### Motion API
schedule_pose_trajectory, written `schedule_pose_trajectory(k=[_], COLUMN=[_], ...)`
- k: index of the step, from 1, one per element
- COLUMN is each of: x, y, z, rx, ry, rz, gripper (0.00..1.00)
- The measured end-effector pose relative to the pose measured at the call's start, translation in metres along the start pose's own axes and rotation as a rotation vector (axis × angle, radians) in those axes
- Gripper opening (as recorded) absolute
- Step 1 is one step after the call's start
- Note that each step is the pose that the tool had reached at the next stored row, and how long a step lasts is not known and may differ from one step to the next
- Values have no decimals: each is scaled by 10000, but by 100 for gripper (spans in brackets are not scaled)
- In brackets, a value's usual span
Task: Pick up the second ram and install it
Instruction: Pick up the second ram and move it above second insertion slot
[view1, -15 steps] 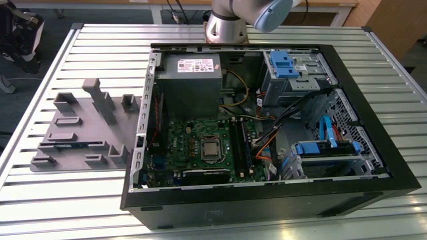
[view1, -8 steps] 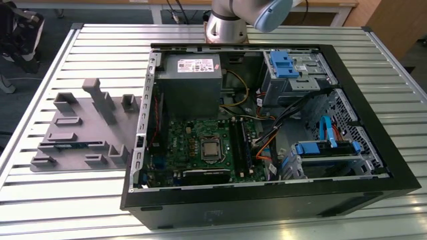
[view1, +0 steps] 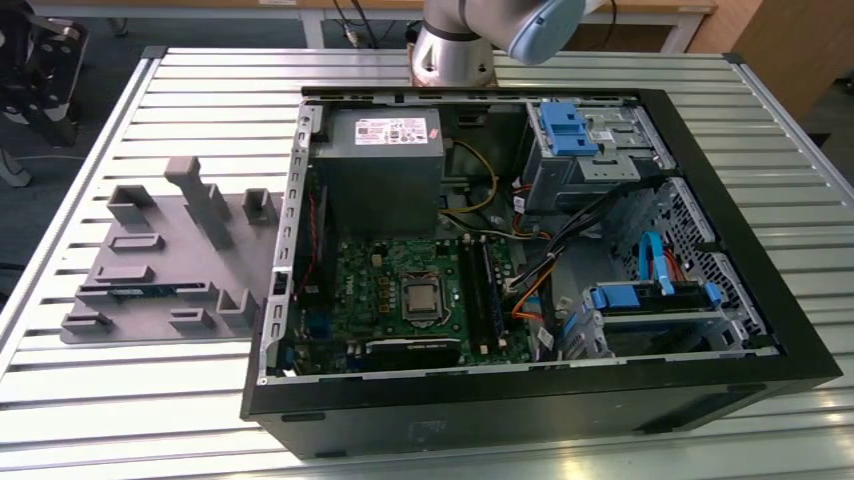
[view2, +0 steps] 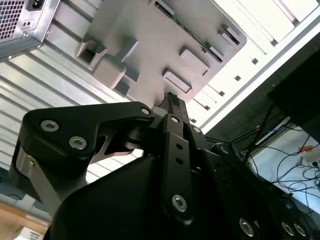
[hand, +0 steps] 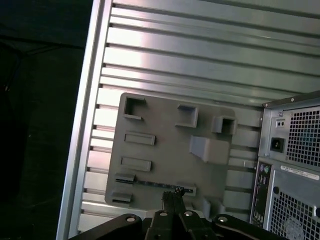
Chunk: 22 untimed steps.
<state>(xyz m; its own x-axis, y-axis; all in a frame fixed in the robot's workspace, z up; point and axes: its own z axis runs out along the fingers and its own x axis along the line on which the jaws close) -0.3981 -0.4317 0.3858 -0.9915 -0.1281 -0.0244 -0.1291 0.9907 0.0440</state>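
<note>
Hovering above the grey holder tray (hand: 165, 150), the gripper (hand: 173, 196) has its jaws pressed together and holds nothing. The second ram (view1: 144, 290) sits in the tray's long slot beside the computer case (view1: 747, 300). Only its thin edge shows; chips are indistinct.

A robotics lab: slatted aluminium bench (view1: 200, 90), opened computer (view1: 534, 405).

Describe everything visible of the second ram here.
The second ram, a long thin blue-green circuit-board stick, stands on its long edge in a slot of the grey plastic holder tray, towards the tray's near side in the exterior view. In the first wrist view it reads as a narrow dark strip between two end blocks. Only the tray touches it.
</note>
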Motion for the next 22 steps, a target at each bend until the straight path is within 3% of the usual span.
schedule_pose_trajectory(k=[16, 22], x=[12, 16], y=[1, 1], z=[1, 1], rx=[-55, -68], ry=[100, 123], rz=[-2274, -2793], gripper=[11, 11])
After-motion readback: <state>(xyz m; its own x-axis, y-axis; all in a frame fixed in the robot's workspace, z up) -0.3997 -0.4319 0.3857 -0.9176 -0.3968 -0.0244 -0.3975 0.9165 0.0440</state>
